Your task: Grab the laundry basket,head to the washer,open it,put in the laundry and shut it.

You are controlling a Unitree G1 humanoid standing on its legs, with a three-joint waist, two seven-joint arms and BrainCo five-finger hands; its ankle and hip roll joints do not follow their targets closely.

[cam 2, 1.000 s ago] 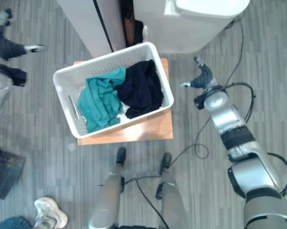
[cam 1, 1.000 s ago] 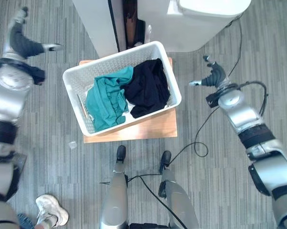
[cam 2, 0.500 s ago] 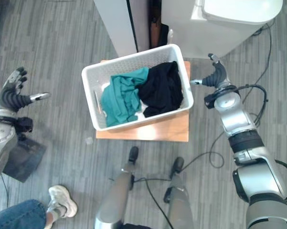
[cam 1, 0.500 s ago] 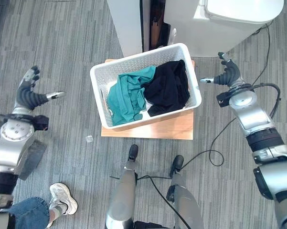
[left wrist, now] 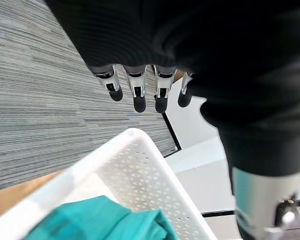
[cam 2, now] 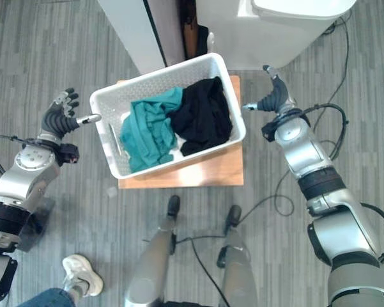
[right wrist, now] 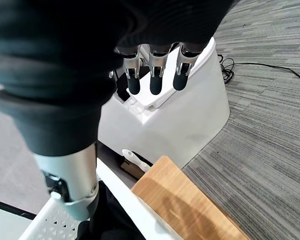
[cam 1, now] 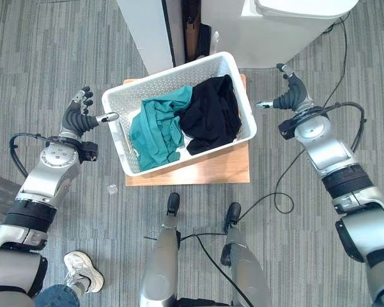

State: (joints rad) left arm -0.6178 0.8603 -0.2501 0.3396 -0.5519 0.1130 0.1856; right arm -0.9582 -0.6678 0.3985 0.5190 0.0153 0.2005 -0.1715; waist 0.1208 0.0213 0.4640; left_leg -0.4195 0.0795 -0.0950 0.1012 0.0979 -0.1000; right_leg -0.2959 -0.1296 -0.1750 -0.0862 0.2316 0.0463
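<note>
- Left eye view: the basket point(cam 1: 179, 112) sits on a low wooden stand point(cam 1: 204, 169), holding a teal cloth point(cam 1: 154, 131) and a black cloth point(cam 1: 211, 115). The left hand point(cam 1: 76, 118) and right hand point(cam 1: 291, 96) flank it, fingers spread, holding nothing, likely placed to grip both ends.
- Right eye view: the washer point(cam 2: 275, 25) stands just behind the basket; a white cabinet point(cam 2: 124, 29) is beside it.
- Left wrist view: straight fingers point(left wrist: 135, 92) hover off the basket rim.
- Right wrist view: fingers point(right wrist: 154, 75) straight, the stand's corner below.

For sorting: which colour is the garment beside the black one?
Teal garment, clearest in the left eye view.
</note>
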